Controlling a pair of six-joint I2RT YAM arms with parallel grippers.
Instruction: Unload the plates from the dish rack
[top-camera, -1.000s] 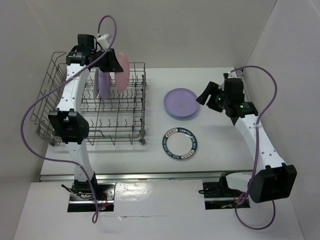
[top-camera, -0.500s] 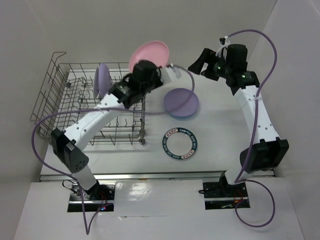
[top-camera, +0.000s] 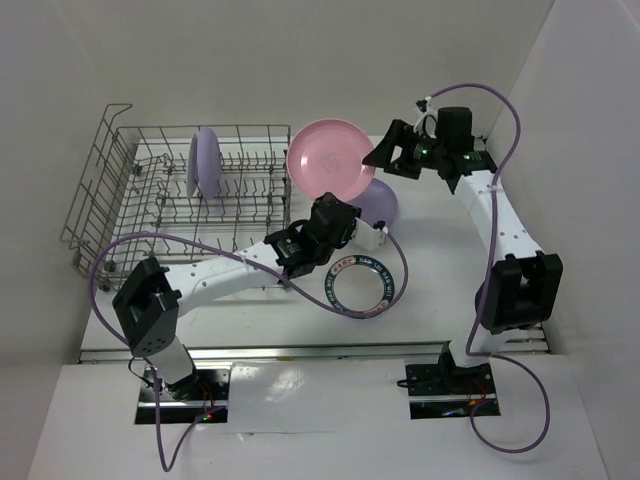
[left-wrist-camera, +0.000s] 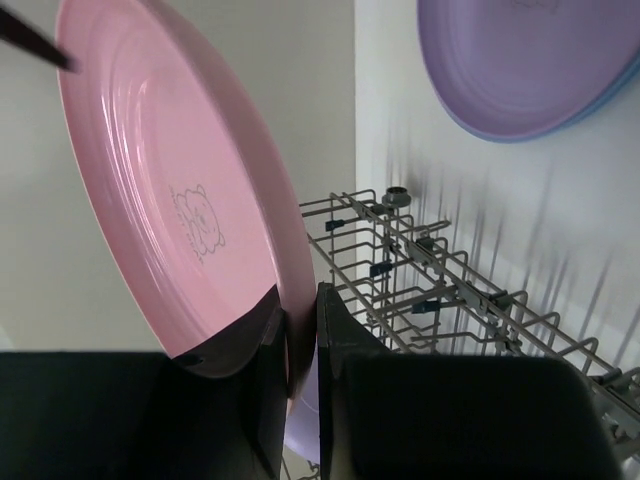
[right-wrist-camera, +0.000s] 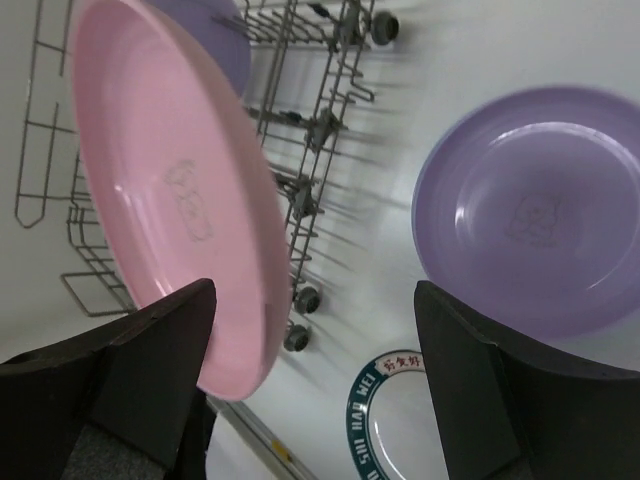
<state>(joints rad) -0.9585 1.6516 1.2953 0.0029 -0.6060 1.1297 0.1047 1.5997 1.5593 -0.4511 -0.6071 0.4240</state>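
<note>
Half the tabletop lavender plate (top-camera: 386, 207) hides behind the glossy pink plate (top-camera: 330, 158), held aloft beside the dish rack (top-camera: 100, 190), rim clamped in the left gripper (left-wrist-camera: 300, 305); right gripper (right-wrist-camera: 312, 300) jaws gape apart

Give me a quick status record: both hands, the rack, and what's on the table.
left hand: shut on pink plate at its rim, plate held up beside the rack
right hand: open, close to the pink plate's other edge
rack: holds two upright plates
table: flat lavender plate and teal-rimmed plate
</note>
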